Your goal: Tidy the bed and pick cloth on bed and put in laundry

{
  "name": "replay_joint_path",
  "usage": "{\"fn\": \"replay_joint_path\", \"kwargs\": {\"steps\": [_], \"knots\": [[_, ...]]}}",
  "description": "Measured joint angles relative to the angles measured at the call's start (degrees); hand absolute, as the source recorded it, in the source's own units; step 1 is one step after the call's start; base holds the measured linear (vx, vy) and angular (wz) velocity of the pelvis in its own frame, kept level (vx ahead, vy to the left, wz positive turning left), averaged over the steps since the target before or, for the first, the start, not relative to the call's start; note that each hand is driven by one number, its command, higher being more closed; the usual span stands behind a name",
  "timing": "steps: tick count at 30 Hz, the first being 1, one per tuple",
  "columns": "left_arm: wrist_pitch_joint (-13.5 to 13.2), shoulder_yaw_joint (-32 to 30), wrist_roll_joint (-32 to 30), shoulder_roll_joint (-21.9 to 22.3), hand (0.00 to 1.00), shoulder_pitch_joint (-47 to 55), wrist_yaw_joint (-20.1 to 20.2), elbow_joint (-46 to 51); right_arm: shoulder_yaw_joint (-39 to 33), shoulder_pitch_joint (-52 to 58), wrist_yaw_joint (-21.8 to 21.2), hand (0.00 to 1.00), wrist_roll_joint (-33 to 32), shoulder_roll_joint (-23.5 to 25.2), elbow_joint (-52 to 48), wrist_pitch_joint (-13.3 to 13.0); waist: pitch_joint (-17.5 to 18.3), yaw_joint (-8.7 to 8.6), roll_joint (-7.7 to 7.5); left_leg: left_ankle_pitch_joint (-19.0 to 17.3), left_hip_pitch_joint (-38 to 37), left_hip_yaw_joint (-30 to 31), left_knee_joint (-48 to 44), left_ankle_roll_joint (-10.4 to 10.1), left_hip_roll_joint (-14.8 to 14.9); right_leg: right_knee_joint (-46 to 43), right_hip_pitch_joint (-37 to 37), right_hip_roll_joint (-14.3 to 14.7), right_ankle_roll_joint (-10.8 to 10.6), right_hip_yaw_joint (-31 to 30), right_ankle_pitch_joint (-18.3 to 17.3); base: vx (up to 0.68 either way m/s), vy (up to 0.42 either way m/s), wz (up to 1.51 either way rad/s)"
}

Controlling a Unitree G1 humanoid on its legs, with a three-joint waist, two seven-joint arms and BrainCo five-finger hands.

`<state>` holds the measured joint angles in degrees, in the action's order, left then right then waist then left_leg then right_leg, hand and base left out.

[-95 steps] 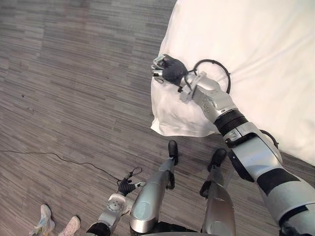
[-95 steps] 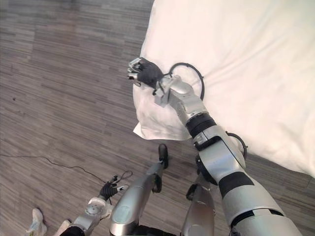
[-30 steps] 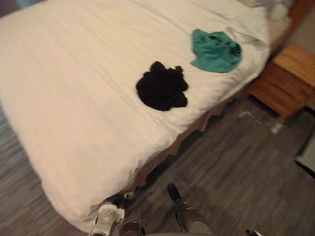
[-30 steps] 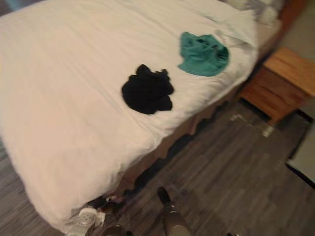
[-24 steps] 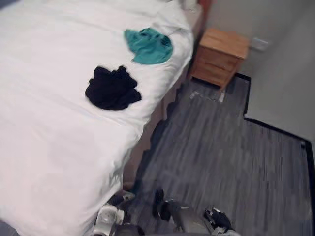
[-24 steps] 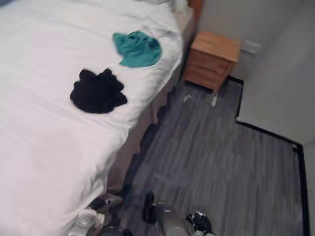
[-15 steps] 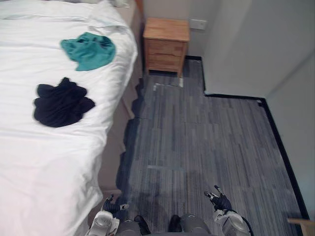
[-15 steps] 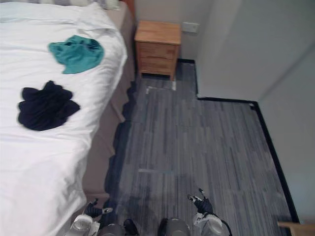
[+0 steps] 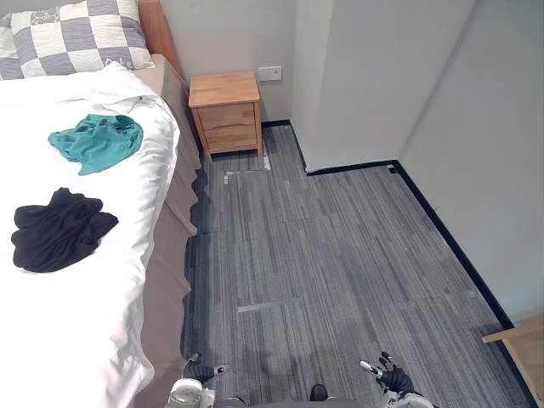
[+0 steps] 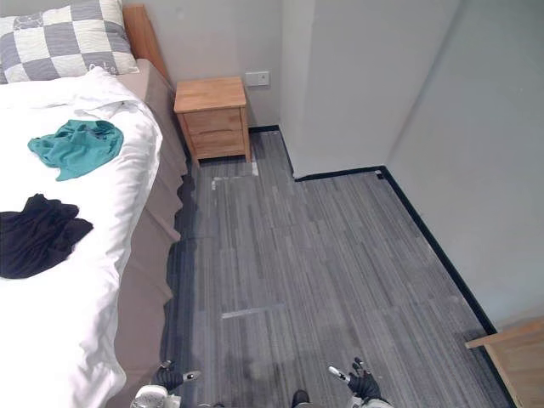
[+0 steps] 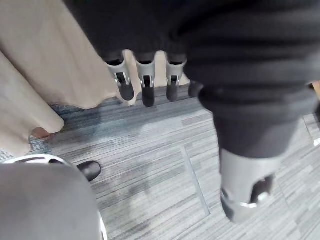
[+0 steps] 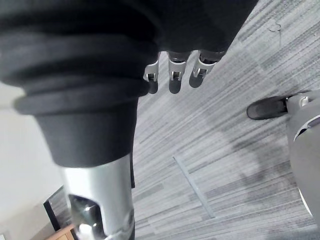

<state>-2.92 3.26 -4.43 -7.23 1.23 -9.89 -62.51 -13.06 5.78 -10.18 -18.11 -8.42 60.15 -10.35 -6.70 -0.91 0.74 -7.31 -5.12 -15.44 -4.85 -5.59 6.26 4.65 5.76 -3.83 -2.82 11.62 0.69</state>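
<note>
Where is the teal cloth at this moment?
In the left eye view the teal cloth lies on the bed at the left, between the checked pillow and the black cloth.

White duvet (image 9: 76, 340) on the bed, left. Teal cloth (image 9: 93, 143) far on it, black cloth (image 9: 55, 229) nearer. Pillow (image 9: 72, 38), far left: grey-and-white checks. Headboard (image 9: 157, 25) reddish-brown wood. Bed skirt (image 9: 166, 280) beige. Nightstand (image 9: 226, 112) light tan wood. Floor (image 9: 331, 263) grey, fine streaked planks. Walls (image 9: 374, 76) pale grey, black skirting (image 9: 446, 234) on the right. Wall socket (image 9: 269, 73) white.
</note>
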Motion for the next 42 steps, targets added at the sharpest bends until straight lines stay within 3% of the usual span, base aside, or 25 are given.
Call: {"fn": "replay_joint_path", "kwargs": {"steps": [6, 15, 16, 18, 20, 21, 22, 23, 25, 26, 28, 29, 32, 33, 34, 35, 37, 40, 42], "knots": [[-0.06, -0.03, 1.43, -0.02, 0.0, 0.13, 0.02, -0.09, -0.39, 0.68, 0.59, 0.0, -0.01, -0.02, 0.12, 0.28, 0.0, -0.03, 0.0, 0.01, -0.04, 0.17, 0.05, 0.0, -0.05, 0.0, 0.15, 0.01, 0.0, 0.24, 0.0, 0.0, 0.0, 0.01], [-1.76, -7.2, 14.4, -0.61, 0.0, 3.15, -0.03, -1.22, -4.41, 1.62, 4.85, 0.0, 0.79, 0.44, 2.13, 1.72, -0.32, -0.01, -0.2, 0.56, -1.06, -1.54, 1.5, -0.07, 0.55, 0.64, 0.22, 0.17, -0.05, 0.11, 0.04, 0.0, -0.007, -0.04], [-1.86, -8.26, 15.29, -0.8, 0.0, 3.68, -0.05, -1.19, -3.95, 1.26, 5.15, 0.0, 2.15, 0.45, 2.12, 1.88, -0.54, -0.01, -0.33, -0.62, -0.31, -1.86, -0.7, -0.39, 1.31, 0.64, 0.35, 0.37, -0.05, -0.07, -0.45, -0.01, -0.021, -0.16], [-2.09, -10.12, 16.17, -1.15, 0.0, 4.52, -0.32, -1.0, -0.86, 0.02, 5.42, 0.0, 4.35, -0.22, 1.98, 1.86, -2.61, 0.55, 0.73, -6.17, 5.66, -3.09, -18.38, -1.39, 6.75, 0.85, 1.78, 2.45, 0.66, -0.05, -2.36, -0.02, -0.05, -0.26], [-2.32, -10.51, 16.54, -1.01, 0.0, 4.58, -0.74, -0.65, 0.71, -0.75, 5.49, 0.0, 4.62, -0.68, 1.71, 1.85, -3.38, 0.62, 1.01, -5.76, 9.23, -2.7, -27.56, -1.3, 8.9, 0.54, 2.59, 3.03, 1.16, -0.06, -2.69, 0.01, -0.051, -0.1], [-2.64, -10.71, 16.89, -0.6, 0.0, 5.08, -0.99, 0.68, 1.71, -1.17, 5.73, 0.0, 4.57, -1.45, 1.58, 1.85, -4.53, 0.83, 1.93, -4.06, 12.47, -0.94, -36.01, -1.89, 10.73, -0.38, 3.64, 3.71, 1.92, -0.71, -3.18, 0.07, -0.013, -0.05], [-2.97, -10.73, 16.89, -0.26, 0.0, 5.07, -0.96, 1.33, 2.24, -1.78, 5.87, 0.0, 4.53, -2.13, 1.53, 1.86, -5.69, 0.97, 1.81, -2.84, 15.1, 1.6, -41.35, -2.81, 10.57, -1.0, 5.14, 3.45, 2.4, -1.38, -3.82, 0.17, 0.062, -0.09], [-2.98, -10.75, 16.9, 0.07, 0.0, 5.24, -0.94, 1.71, 2.39, -2.16, 5.98, 0.0, 4.53, -2.66, 1.51, 1.87, -6.01, 1.11, 2.06, -5.0, 15.17, 1.62, -40.67, -2.68, 8.5, -1.72, 6.06, 2.36, 2.58, -2.01, -4.33, 0.21, 0.126, -0.16], [-2.97, -10.81, 16.94, 0.24, 0.0, 6.1, -0.86, 2.55, 2.4, -3.23, 6.06, 0.0, 4.58, -3.37, 1.44, 1.87, -6.31, 1.33, 2.04, -6.77, 15.21, -1.77, -35.29, -0.67, 5.22, -2.69, 6.36, 0.24, 2.43, -3.05, -4.83, 0.17, 0.116, -0.26], [-2.94, -11.34, 16.99, 0.2, 0.0, 6.43, -0.78, 2.85, 2.27, -4.0, 6.01, 0.0, 4.76, -3.45, 1.15, 1.92, -6.37, 1.35, 2.15, -5.4, 15.34, -5.89, -27.04, 1.07, 3.35, -3.0, 6.37, -1.03, 1.65, -3.47, -5.33, 0.13, 0.103, -0.22], [-2.93, -11.55, 17.02, 0.15, 0.0, 6.59, -0.55, 2.87, 2.21, -4.13, 5.82, 0.0, 5.24, -3.5, 0.97, 2.15, -6.5, 1.4, 2.75, -2.39, 15.65, -7.55, -17.8, 1.78, 2.23, -3.24, 6.37, -1.37, 0.54, -3.63, -6.45, 0.17, 0.158, -0.14], [-2.91, -11.98, 17.12, 0.11, 0.0, 6.93, 0.12, 2.72, 2.48, -3.71, 5.64, 0.0, 6.92, -3.13, 1.02, 2.69, -6.42, 1.7, 2.67, 1.23, 15.28, -7.76, -15.61, 4.55, 1.93, -3.52, 6.59, -1.68, -0.76, -4.11, -7.85, 0.27, 0.25, -0.2], [-3.12, -12.99, 17.46, 0.4, 0.0, 5.98, 0.16, 2.88, 3.17, -3.78, 4.9, 0.0, 7.01, -3.08, 1.38, 3.1, -5.77, 2.89, 1.12, -5.05, 18.15, -9.29, -20.31, 7.95, -0.27, -7.23, 4.5, -5.17, -3.57, -4.11, -10.65, 0.31, 0.239, -0.1], [-3.09, -13.04, 17.45, 0.31, 0.0, 5.03, 0.23, 3.28, 3.04, -4.3, 4.98, 0.0, 6.95, -3.28, 1.5, 3.3, -5.69, 3.18, 0.48, -7.06, 19.48, -9.95, -21.64, 9.75, -1.07, -17.88, -0.85, -7.29, -5.73, -4.05, -14.38, 0.32, 0.211, 0.01], [-3.03, -13.04, 17.43, 0.16, 0.0, 4.73, 0.28, 3.27, 3.03, -4.32, 5.02, 0.0, 6.93, -3.2, 1.65, 3.49, -5.63, 3.14, -0.11, -7.57, 19.47, -10.29, -21.63, 9.95, -1.85, -23.75, -3.4, -8.62, -7.16, -3.77, -15.86, 0.41, 0.234, 0.04], [-2.94, -12.87, 17.06, 0.03, 0.0, 4.38, 0.43, 3.29, 3.02, -4.66, 5.02, 0.0, 6.89, -2.88, 1.67, 3.9, -5.83, 3.06, -1.03, -8.87, 17.79, -10.3, -20.99, 10.02, -4.04, -39.39, -8.46, -11.64, -8.43, -2.75, -16.37, 0.36, 0.187, 0.06], [-2.92, -12.08, 16.3, 0.0, 0.0, 4.51, 0.32, 3.37, 3.07, -4.58, 4.99, 0.0, 6.96, -2.4, 1.79, 3.97, -5.98, 2.97, -1.69, -9.26, 13.3, -10.14, -17.69, 10.22, -6.48, -51.84, -11.17, -13.65, -7.79, -2.02, -15.86, 0.38, 0.141, 0.07], [-3.01, -8.33, 14.66, -1.63, 0.0, 3.2, -0.08, 3.38, 3.03, -4.48, 5.09, 0.0, 6.96, -1.34, 1.92, 2.63, -6.39, 2.64, -0.73, -9.44, 6.26, -7.5, -12.14, 9.87, -6.85, -52.98, -13.99, -9.76, -6.94, 1.76, -18.78, 0.38, 0.057, 0.29], [-3.05, -7.61, 14.67, -2.76, 0.0, 0.88, -0.11, 3.39, 3.14, -3.49, 5.02, 0.0, 6.92, -0.42, 1.8, 0.54, -8.0, 1.09, 0.89, -9.52, 0.79, -3.94, -9.45, 8.89, -4.38, -40.44, -17.19, -4.39, -4.51, 6.67, -19.22, 0.45, -0.035, 0.79]]}}
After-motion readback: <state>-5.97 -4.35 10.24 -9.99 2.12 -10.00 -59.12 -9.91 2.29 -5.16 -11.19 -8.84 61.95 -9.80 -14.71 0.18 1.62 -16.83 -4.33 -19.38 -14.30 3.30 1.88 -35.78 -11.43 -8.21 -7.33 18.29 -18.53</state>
